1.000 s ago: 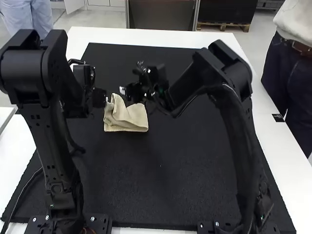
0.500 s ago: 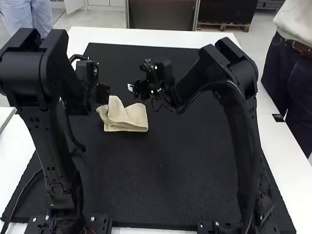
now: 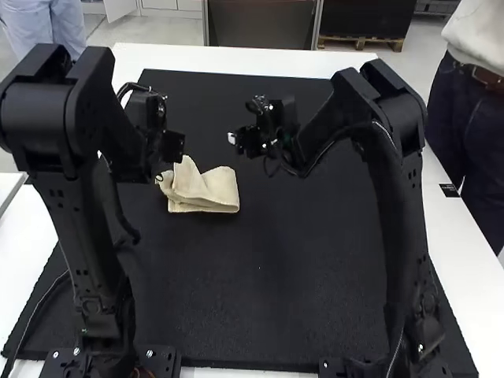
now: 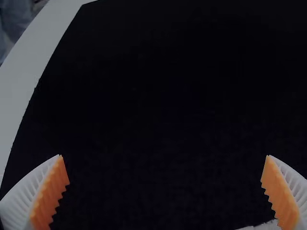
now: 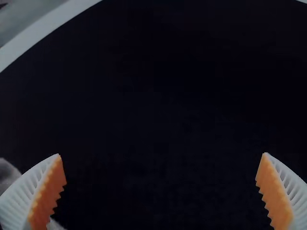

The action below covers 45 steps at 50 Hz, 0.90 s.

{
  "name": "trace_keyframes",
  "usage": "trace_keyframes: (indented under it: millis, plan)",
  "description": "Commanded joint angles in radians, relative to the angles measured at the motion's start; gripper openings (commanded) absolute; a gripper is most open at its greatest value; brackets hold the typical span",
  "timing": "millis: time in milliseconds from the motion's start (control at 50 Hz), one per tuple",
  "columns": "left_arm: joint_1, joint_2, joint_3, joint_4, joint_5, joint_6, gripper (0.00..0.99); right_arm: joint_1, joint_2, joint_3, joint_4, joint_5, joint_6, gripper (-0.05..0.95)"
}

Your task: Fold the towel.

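Observation:
The beige towel [image 3: 206, 190] lies bunched on the dark mat, left of the middle, with its front part flat and a raised peak behind. My left gripper [image 3: 167, 167] is over the towel's left edge in the high view; between its widely parted orange pads, the left gripper [image 4: 165, 184] has bare mat in its wrist view. To the towel's back right, apart from it, is my right gripper [image 3: 235, 143]. Seen from its own wrist, the right gripper [image 5: 160, 182] also stands open and holds nothing. A pale bit of towel [image 5: 6, 174] shows beside one finger.
A black mat [image 3: 268, 291] covers most of the white table [image 3: 228, 57]. At the left edge is a pale flat object [image 3: 8, 189]. A person stands beyond the table's right side.
My right gripper has moved right, away from the towel. My left gripper has shifted slightly at the towel's left side, and the towel's raised left part has slumped to the left.

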Motion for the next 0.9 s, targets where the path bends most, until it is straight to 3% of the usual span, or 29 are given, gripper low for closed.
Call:
trace_keyframes:
  millis: [0,140,380,880]
  plan:
    - [-0.030,0.007,0.042,0.007,-0.003,-0.028,0.944,-0.069,-0.067,-0.007,0.012,0.018,-0.012,0.91]
    - [-0.057,0.007,0.076,-0.012,-0.012,-0.040,0.944,-0.135,-0.107,-0.021,0.012,0.017,-0.027,0.91]
    - [-0.060,0.001,0.114,-0.058,-0.015,-0.069,0.944,-0.216,-0.197,-0.070,0.002,0.017,-0.039,0.91]
    - [-0.089,-0.125,0.114,-0.165,-0.024,-0.118,0.944,-0.308,-0.403,-0.219,-0.010,0.017,-0.056,0.91]
